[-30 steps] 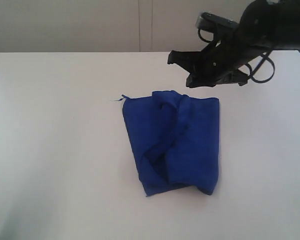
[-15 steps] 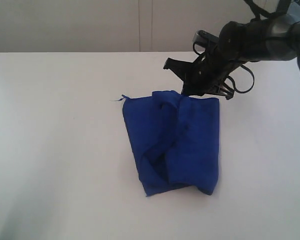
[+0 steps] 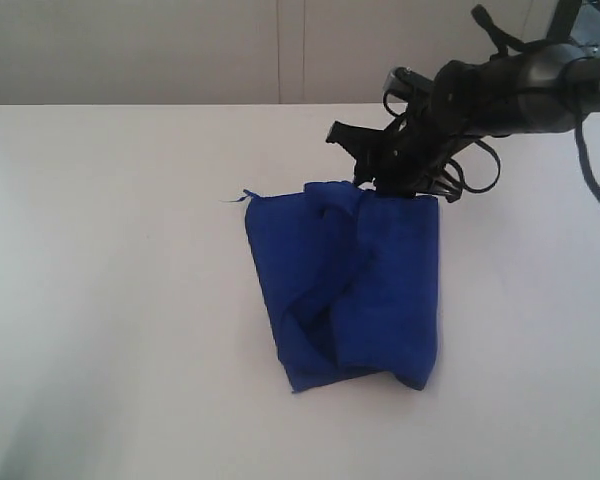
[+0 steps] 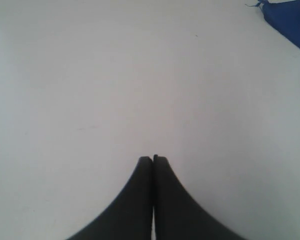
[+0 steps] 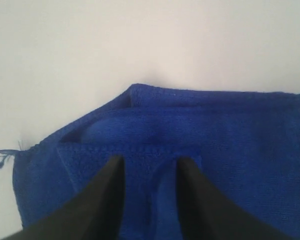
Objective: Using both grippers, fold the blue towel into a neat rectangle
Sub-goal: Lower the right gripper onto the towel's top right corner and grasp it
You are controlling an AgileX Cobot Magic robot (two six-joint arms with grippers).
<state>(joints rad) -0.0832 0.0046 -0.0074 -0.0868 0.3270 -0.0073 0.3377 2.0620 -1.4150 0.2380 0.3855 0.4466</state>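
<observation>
Towel (image 3: pixel 352 290), royal blue, lies loosely folded and rumpled; right gripper (image 5: pixel 147 162) parted over one short edge, left gripper (image 4: pixel 153 159) pinched closed, well apart.

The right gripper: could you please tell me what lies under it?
The blue towel, at its folded edge, lies under the right gripper, whose jaws stand open over it. The table beneath the towel there is covered.
</observation>
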